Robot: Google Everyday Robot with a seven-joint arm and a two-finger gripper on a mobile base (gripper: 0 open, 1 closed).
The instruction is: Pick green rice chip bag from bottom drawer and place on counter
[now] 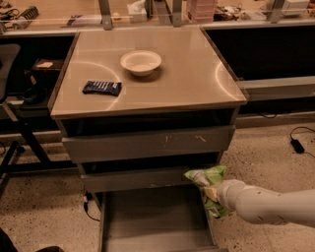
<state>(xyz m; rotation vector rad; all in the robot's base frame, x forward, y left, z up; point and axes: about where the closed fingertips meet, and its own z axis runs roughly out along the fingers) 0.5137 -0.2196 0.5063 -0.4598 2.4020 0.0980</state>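
The green rice chip bag (208, 178) is crinkled and light green, and hangs at the tip of my white arm, over the right rim of the bottom drawer (152, 216). That drawer is pulled open and its tray shows bare. My gripper (212, 193) is shut on the bag and plainly visible in front of it. It is just below the middle drawer's front. The counter (187, 74) is the glossy beige top of the cabinet, well above the bag.
A white bowl (141, 62) and a dark blue snack packet (102, 88) lie on the counter's left half. A cluttered workbench (147, 12) runs behind. A black chair frame (15, 113) stands left and a cable (298, 142) lies on the floor right.
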